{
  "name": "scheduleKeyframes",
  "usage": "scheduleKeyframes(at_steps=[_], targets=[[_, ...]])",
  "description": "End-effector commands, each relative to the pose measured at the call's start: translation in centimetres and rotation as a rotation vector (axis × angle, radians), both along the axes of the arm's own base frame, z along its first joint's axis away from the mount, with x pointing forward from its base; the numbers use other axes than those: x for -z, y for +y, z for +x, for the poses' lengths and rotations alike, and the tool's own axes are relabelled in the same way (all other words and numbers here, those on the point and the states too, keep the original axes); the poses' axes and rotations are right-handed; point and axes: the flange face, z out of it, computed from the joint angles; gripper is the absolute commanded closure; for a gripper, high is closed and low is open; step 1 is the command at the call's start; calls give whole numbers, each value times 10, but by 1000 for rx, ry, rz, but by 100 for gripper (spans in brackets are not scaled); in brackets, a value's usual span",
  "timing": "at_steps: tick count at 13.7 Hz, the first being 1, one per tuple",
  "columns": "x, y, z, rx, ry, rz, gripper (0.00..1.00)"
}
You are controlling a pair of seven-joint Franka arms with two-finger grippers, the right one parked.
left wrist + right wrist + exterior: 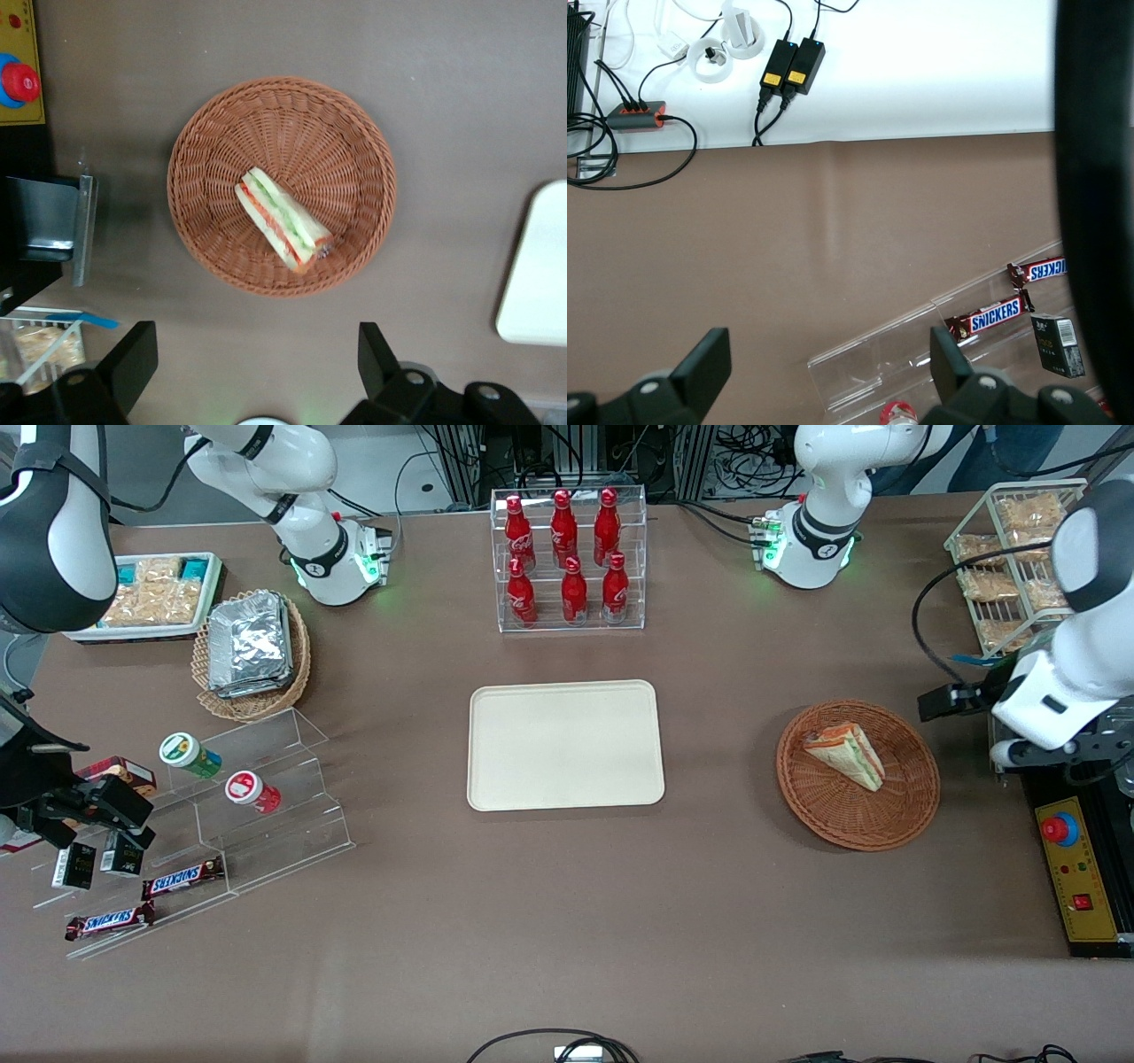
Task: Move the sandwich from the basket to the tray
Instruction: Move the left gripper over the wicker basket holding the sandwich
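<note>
Front view – brown table [567, 921]; gripper [257, 354] spread wide above basket [354, 133] – sandwich [282, 218] inside.

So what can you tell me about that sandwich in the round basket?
The sandwich is a triangular wedge of white bread with orange, red and green layers showing along its cut side. It lies flat inside the reddish-brown woven basket, resting on the weave, whole and unwrapped. Nothing else touches it. The gripper hangs open above the basket, clear of it.
</note>
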Motion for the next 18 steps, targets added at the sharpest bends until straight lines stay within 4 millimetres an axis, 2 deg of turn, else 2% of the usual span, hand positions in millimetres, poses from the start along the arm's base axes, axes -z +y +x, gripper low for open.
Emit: scheduleKeyframes(at_steps=[1,6,10,18], targets=[[40,6,-26,-145,-33,42,0],[106,-2,-46,-354,-87,67,0],[143,-21,-54,-491,-111,77,0],[213,-18,-92,-551,-166,52,0]])
